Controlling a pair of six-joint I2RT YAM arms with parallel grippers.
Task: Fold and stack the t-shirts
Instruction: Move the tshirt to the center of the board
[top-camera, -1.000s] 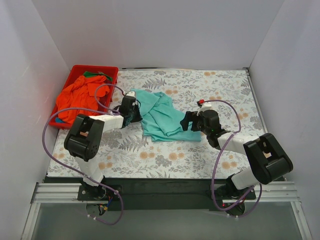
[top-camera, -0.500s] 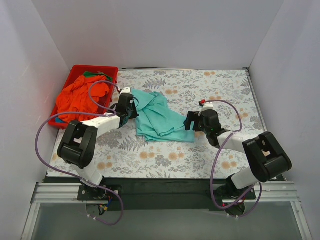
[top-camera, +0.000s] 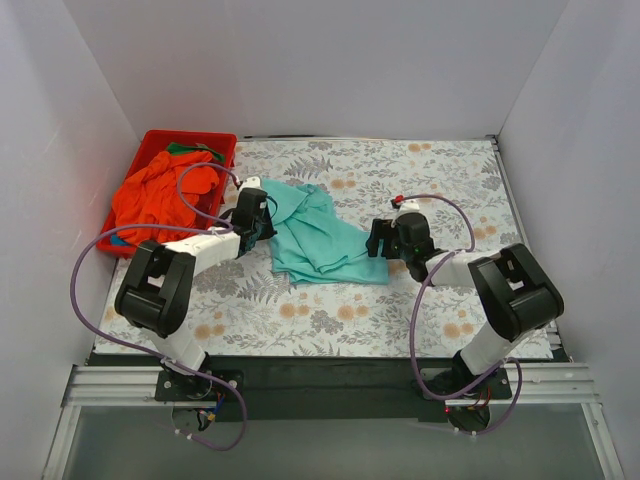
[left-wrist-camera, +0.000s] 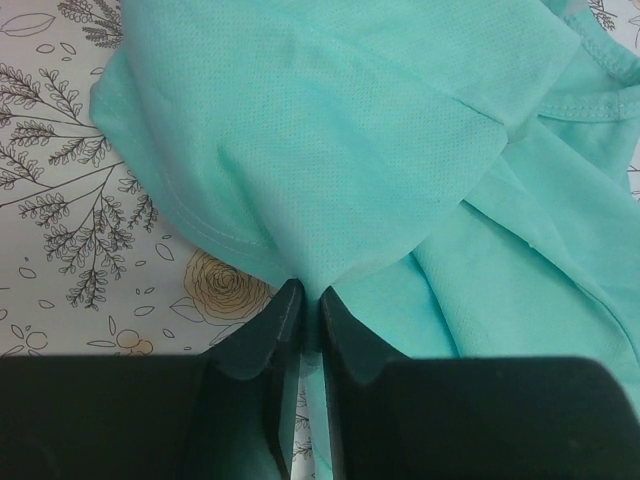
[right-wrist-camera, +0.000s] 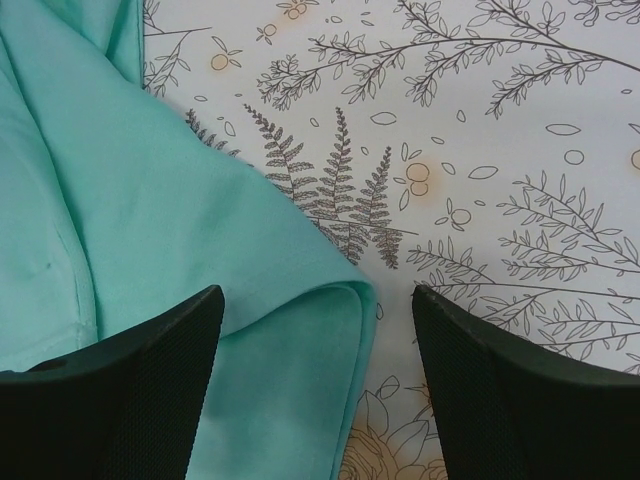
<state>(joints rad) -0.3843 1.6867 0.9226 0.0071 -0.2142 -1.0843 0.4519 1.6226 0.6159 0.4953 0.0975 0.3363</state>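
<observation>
A teal t-shirt (top-camera: 315, 235) lies crumpled in the middle of the flowered table. My left gripper (top-camera: 262, 222) is at its left edge, shut on a pinch of the teal cloth (left-wrist-camera: 330, 190), as the left wrist view (left-wrist-camera: 303, 300) shows. My right gripper (top-camera: 380, 240) is open at the shirt's right corner; in the right wrist view (right-wrist-camera: 318, 305) the folded corner (right-wrist-camera: 330, 330) lies between its fingers (right-wrist-camera: 170, 350), untouched. An orange-red t-shirt (top-camera: 150, 195) is heaped in the red bin, with a bit of green cloth (top-camera: 185, 148) behind it.
The red plastic bin (top-camera: 215, 140) stands at the table's back left corner. White walls close in the left, back and right sides. Purple cables loop from both arms over the table's front part.
The left gripper has pulled the teal shirt's left edge toward the back left. The right gripper has moved a little down to the shirt's right corner.
</observation>
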